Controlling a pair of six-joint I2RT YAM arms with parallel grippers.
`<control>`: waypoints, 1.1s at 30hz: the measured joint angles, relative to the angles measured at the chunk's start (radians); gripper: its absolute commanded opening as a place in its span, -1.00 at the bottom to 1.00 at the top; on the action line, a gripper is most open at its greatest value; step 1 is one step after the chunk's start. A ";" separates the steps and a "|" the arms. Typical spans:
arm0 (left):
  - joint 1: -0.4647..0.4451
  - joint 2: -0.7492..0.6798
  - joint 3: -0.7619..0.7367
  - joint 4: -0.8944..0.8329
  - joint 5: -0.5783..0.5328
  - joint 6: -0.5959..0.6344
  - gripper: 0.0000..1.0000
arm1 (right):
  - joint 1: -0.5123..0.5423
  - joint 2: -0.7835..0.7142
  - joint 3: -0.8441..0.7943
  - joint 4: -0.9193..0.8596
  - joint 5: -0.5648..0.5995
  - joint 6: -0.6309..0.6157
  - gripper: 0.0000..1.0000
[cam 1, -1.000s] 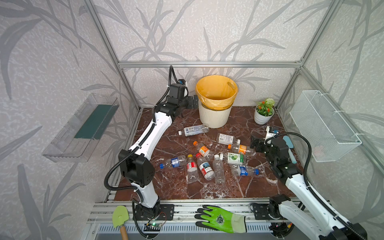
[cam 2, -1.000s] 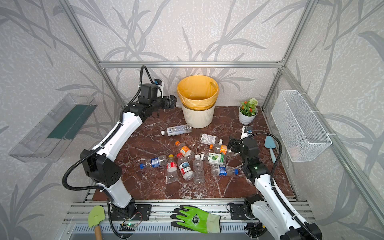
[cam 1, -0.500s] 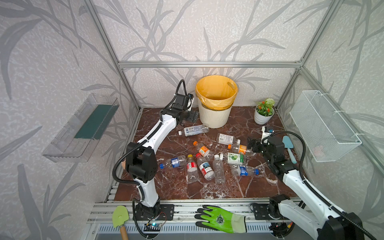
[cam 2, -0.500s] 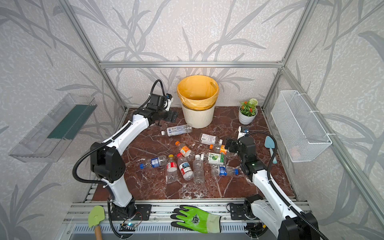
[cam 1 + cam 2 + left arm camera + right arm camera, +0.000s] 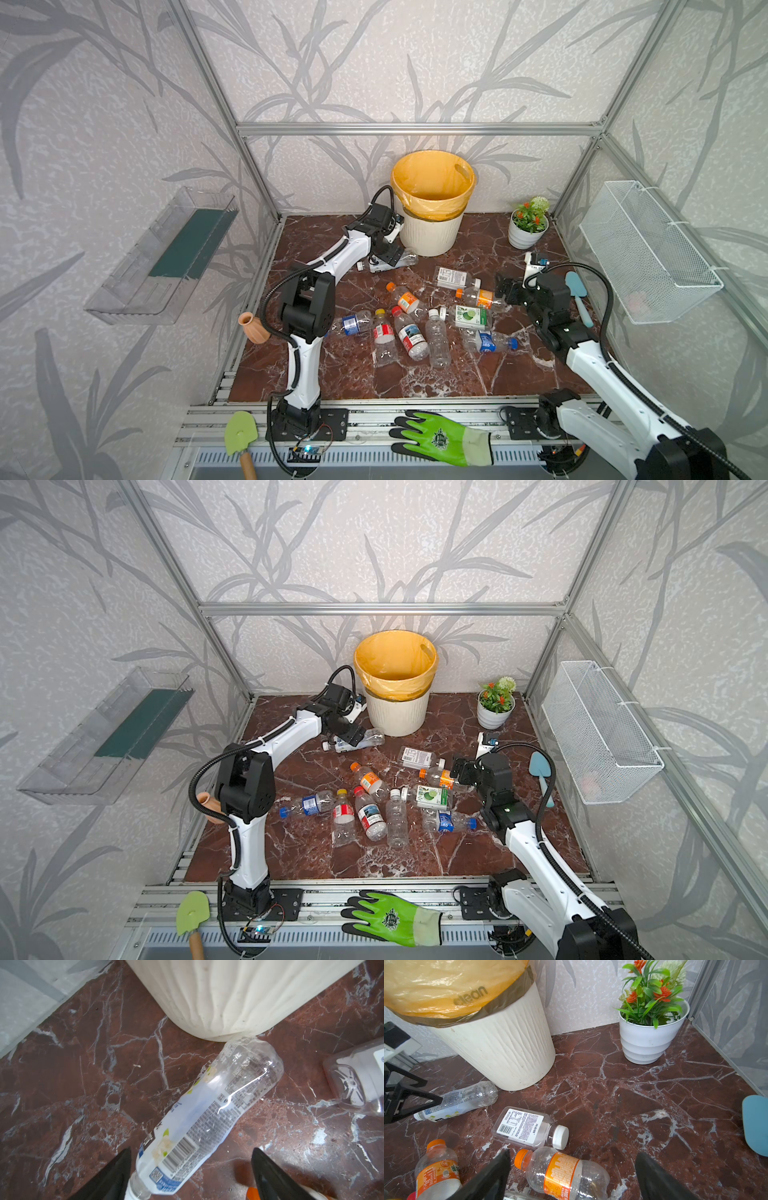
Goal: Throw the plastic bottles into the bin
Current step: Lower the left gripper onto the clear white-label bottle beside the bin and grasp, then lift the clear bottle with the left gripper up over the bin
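Though its cap is cut off, bottle (image 5: 209, 1109) lies between spread left tool (image 5: 192, 1149), right tool (image 5: 573, 1153) also spread.

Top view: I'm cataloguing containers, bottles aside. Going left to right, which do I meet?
Clear wall shelf → terracotta vase → bin → white flowerpot → wire mesh basket.
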State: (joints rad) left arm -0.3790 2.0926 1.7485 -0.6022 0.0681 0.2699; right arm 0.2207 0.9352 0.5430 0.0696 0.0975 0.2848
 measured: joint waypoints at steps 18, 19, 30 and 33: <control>-0.009 0.133 0.060 -0.053 -0.052 0.046 0.48 | 0.000 0.000 0.000 0.000 0.018 0.000 0.88; -0.009 0.132 0.055 -0.052 -0.056 0.044 0.46 | 0.000 0.000 0.000 0.000 0.017 0.000 0.88; 0.040 0.069 -0.049 -0.036 -0.063 -0.039 0.12 | 0.000 0.005 0.000 0.001 0.016 0.000 0.88; 0.069 -0.003 -0.121 -0.027 -0.051 -0.089 0.01 | 0.000 0.008 0.000 0.001 0.014 0.000 0.88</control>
State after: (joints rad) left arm -0.3099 2.0895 1.6276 -0.6296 0.0166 0.1810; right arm 0.2207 0.9436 0.5430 0.0704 0.1120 0.2852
